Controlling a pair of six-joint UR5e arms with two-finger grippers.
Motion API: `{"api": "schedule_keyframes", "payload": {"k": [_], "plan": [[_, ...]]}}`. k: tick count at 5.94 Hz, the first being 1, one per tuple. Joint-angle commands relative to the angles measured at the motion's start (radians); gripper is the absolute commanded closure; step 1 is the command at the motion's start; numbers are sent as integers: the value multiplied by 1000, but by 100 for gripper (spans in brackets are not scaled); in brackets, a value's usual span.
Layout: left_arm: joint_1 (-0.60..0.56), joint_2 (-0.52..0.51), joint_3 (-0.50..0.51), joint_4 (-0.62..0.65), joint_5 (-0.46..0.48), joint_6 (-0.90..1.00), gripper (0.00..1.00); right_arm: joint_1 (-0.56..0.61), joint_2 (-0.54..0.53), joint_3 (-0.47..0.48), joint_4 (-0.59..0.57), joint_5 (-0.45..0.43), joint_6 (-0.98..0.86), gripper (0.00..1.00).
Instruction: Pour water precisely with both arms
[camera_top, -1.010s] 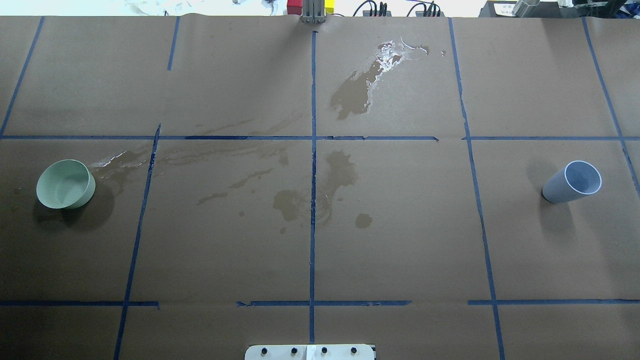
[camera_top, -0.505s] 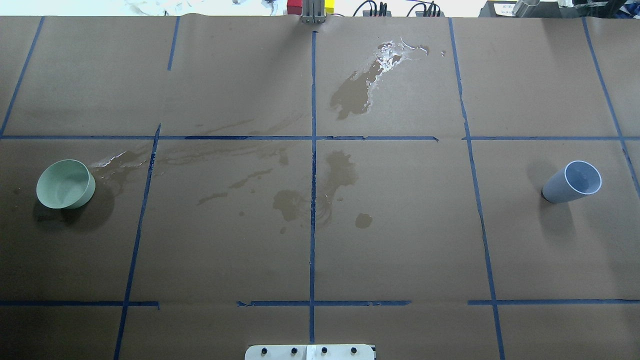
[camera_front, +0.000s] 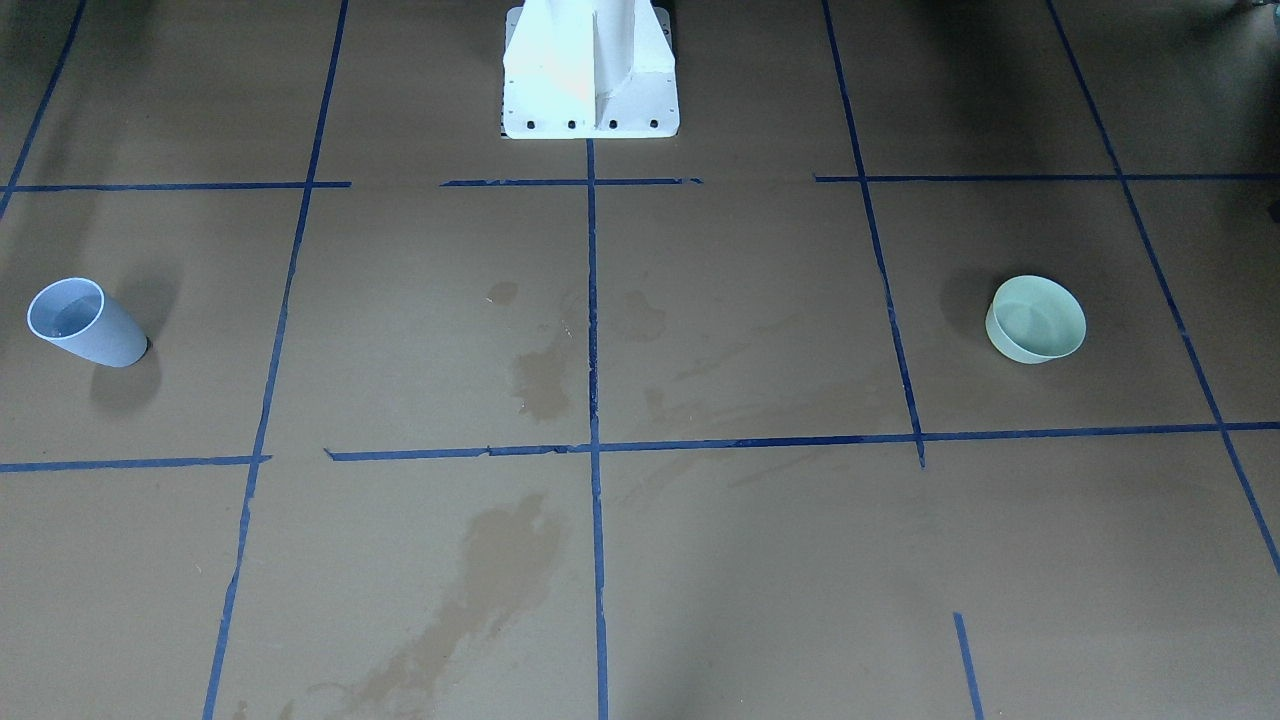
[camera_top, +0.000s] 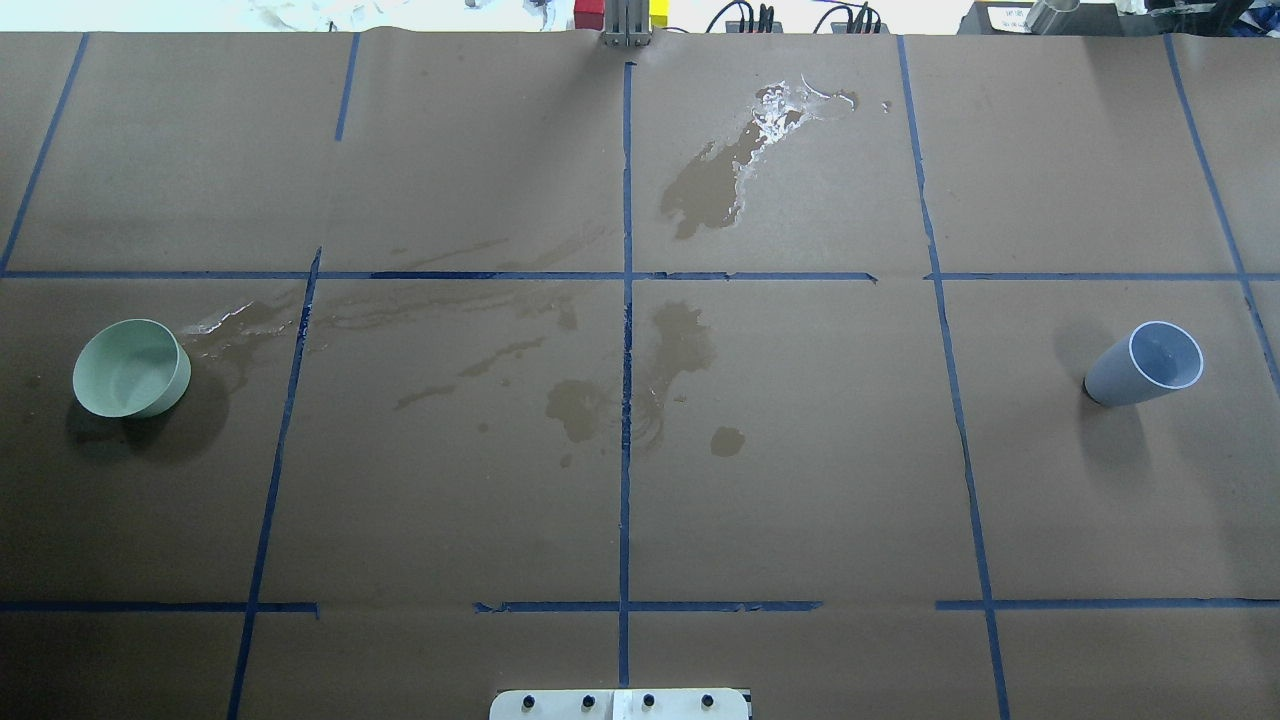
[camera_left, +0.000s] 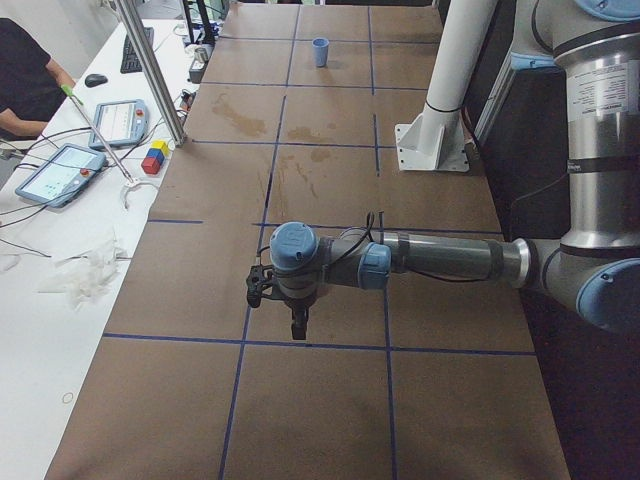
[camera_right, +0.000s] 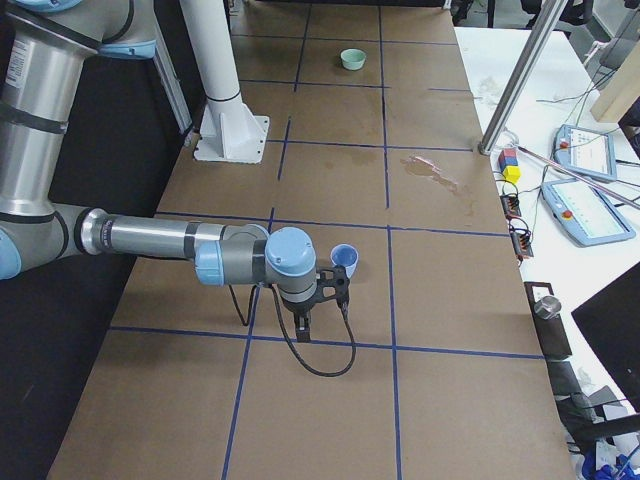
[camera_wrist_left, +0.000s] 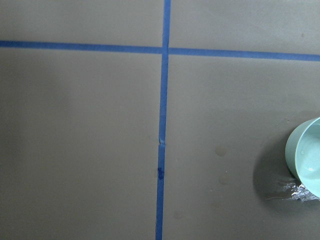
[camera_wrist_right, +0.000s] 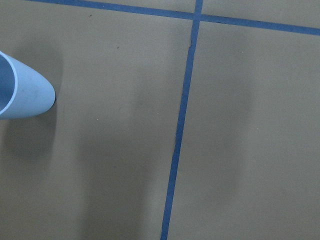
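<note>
Hanging fingers-down over the brown paper (camera_top: 800, 480), left gripper (camera_left: 298, 328) and right gripper (camera_right: 305, 328) show only from the side cameras; cannot tell jaw width on either. Text on the tablet (camera_left: 58, 172) is too small to read. Faint sheen of water (camera_front: 66, 318) sits inside the blue cup (camera_top: 1145, 365), upright near the table's right end. Well apart, near the left end, stands the green bowl (camera_top: 130, 368). Between them lie wet stains (camera_top: 680, 345) and blue tape lines (camera_top: 626, 450).
</note>
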Motion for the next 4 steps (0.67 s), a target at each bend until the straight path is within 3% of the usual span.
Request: {"api": "schedule_keyframes", "payload": {"k": [1, 2, 3, 4], "plan": [[34, 1, -1, -8, 0, 0, 0, -1, 0, 0, 2, 0, 2, 0], [121, -8, -5, -20, 3, -21, 0, -1, 0, 0, 4, -1, 0, 0], [207, -20, 13, -146, 9, -109, 0, -1, 0, 0, 2, -1, 0, 0], [291, -40, 77, -330, 12, -355, 0, -1, 0, 1, 4, 0, -2, 0]]}}
